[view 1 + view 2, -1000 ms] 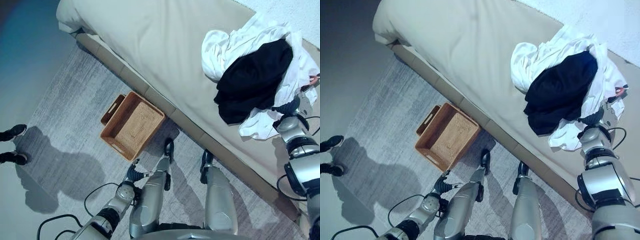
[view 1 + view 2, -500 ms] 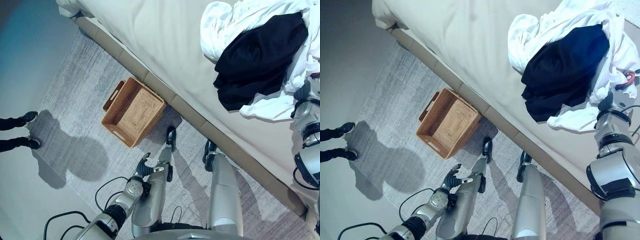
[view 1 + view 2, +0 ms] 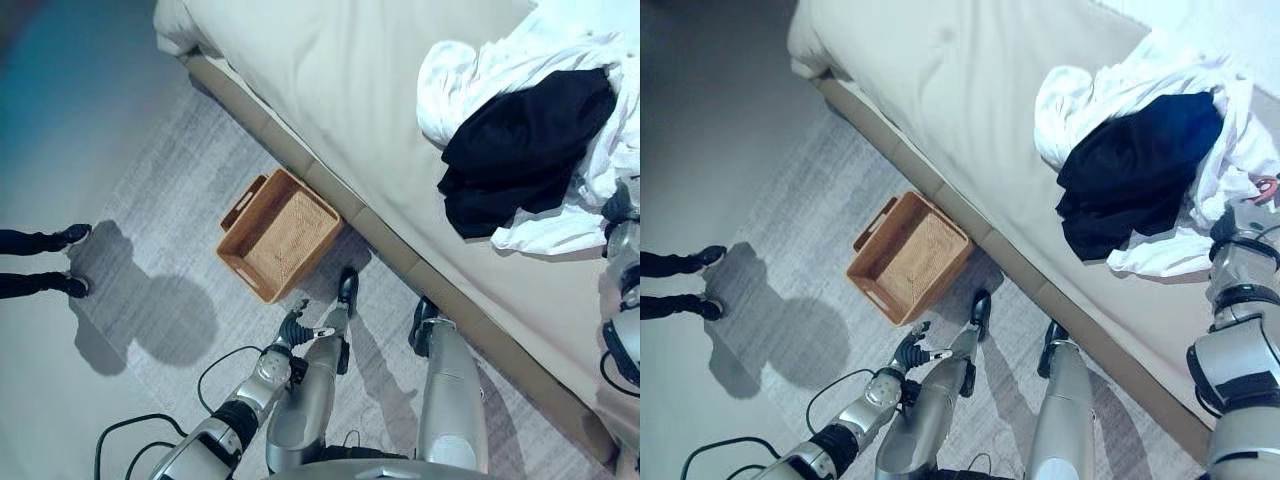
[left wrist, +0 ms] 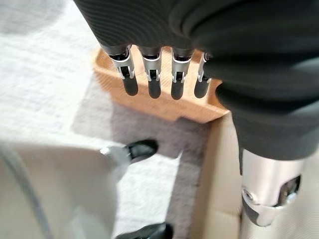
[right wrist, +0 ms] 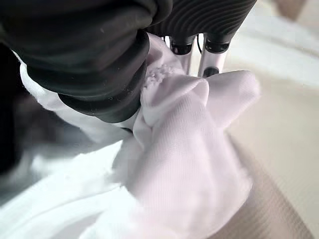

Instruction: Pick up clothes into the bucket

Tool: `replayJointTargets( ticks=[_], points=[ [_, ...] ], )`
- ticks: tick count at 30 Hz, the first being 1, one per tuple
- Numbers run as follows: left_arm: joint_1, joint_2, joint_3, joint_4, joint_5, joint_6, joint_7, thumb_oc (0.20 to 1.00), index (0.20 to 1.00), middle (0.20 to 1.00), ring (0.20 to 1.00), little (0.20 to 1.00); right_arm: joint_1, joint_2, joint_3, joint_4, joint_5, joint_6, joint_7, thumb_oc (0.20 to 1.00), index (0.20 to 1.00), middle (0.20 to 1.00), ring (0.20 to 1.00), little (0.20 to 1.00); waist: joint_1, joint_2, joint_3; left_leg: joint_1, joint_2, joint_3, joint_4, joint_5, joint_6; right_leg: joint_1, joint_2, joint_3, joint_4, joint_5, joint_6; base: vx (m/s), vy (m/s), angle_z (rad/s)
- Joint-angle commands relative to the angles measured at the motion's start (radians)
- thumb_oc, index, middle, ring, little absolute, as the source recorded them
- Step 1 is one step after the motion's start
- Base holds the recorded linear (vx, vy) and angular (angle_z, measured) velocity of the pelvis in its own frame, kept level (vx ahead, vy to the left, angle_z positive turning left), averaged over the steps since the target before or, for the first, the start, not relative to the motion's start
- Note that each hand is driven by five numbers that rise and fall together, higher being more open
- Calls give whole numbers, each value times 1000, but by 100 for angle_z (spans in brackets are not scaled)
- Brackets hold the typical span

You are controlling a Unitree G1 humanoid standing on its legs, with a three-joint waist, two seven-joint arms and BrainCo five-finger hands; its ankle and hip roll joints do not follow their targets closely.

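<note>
The right hand (image 5: 199,45) is clenched on white clothes (image 5: 184,149); the left hand (image 4: 159,74) hangs released beside the basket (image 3: 280,235).

Even bright light, soft shadows on the rug (image 3: 150,200), blurred wrist-view foregrounds.

One wicker basket (image 3: 280,235) sits on the grey rug (image 3: 170,190) in the middle left of the frame, beside one bed (image 3: 340,90) that runs across the upper right. On the bed at the upper right lies one heap of clothes: one black garment (image 3: 525,150) on top of white cloth (image 3: 470,75); how many separate white pieces make up that cloth cannot be told. A small red item (image 3: 1267,186) shows at the heap's right edge, one of it. Two dark shoes (image 3: 72,236) of one person stand at the left edge. Two robot hands show: one left hand (image 3: 292,325) at the lower centre and one right hand (image 5: 149,59) against the white cloth.
</note>
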Motion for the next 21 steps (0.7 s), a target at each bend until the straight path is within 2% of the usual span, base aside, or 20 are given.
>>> replayJointTargets(
  ticks=[1, 6, 8, 11, 13, 17, 20, 21],
  points=[
    [20, 24, 40, 41, 25, -34, 35, 1000, 1000, 1000, 1000, 1000, -48, -137, 32, -133, 10, -12, -141, 200, 200, 200, 200, 200, -46, -107, -11, 89, -24, 22, 51, -120, 21, 155, -13, 74, -252, 196, 102, 112, 53, -9],
    [113, 74, 140, 66, 2, -35, 42, 1000, 1000, 1000, 1000, 1000, -57, -223, -15, -394, 31, -27, -157, 200, 200, 200, 200, 200, -72, -187, -90, 175, -16, 60, 101, -190, 37, 268, 19, 106, -311, 201, 110, 126, 37, -37],
    [166, 99, 200, 62, -12, -33, 34, 1000, 1000, 1000, 1000, 1000, -40, -257, -81, -496, 58, -37, -148, 200, 200, 200, 200, 200, -79, -218, -160, 221, -1, 76, 103, -215, 38, 332, 39, 112, -367, 206, 116, 152, 19, -38],
    [181, 109, 210, 56, -14, -31, 31, 1000, 1000, 1000, 1000, 1000, -22, -249, -156, -533, 120, -53, -160, 200, 200, 200, 200, 200, -76, -228, -181, 244, 3, 82, 107, -228, 38, 362, 45, 113, -387, 206, 118, 111, 19, -27],
    [216, 116, 248, 44, -21, -26, 24, 1000, 1000, 1000, 1000, 1000, 6, -216, -253, -589, 221, -83, -173, 200, 200, 200, 200, 200, -78, -243, -242, 290, 9, 97, 112, -255, 42, 416, 54, 118, -422, 206, 123, 138, 26, -12],
    [259, 135, 274, -2, -9, -19, 13, 1000, 1000, 1000, 1000, 1000, 80, -235, -382, -646, 245, -86, -212, 200, 200, 200, 200, 200, -72, -265, -324, 351, 13, 109, 105, -284, 44, 494, 64, 119, -473, 204, 129, 133, 13, -14],
    [265, 140, 279, -37, 0, -18, 13, 1000, 1000, 1000, 1000, 1000, 107, -225, -500, -676, 351, -130, -272, 200, 200, 200, 200, 200, -73, -277, -393, 395, 11, 112, 99, -306, 47, 547, 63, 113, -498, 199, 132, 123, 21, -3],
    [267, 142, 278, -39, 0, -17, 13, 1000, 1000, 1000, 1000, 1000, 113, -225, -505, -677, 352, -131, -272, 200, 200, 200, 200, 200, -72, -279, -392, 397, 11, 111, 99, -306, 47, 550, 63, 112, -499, 199, 132, 106, 23, -2]
  ],
)
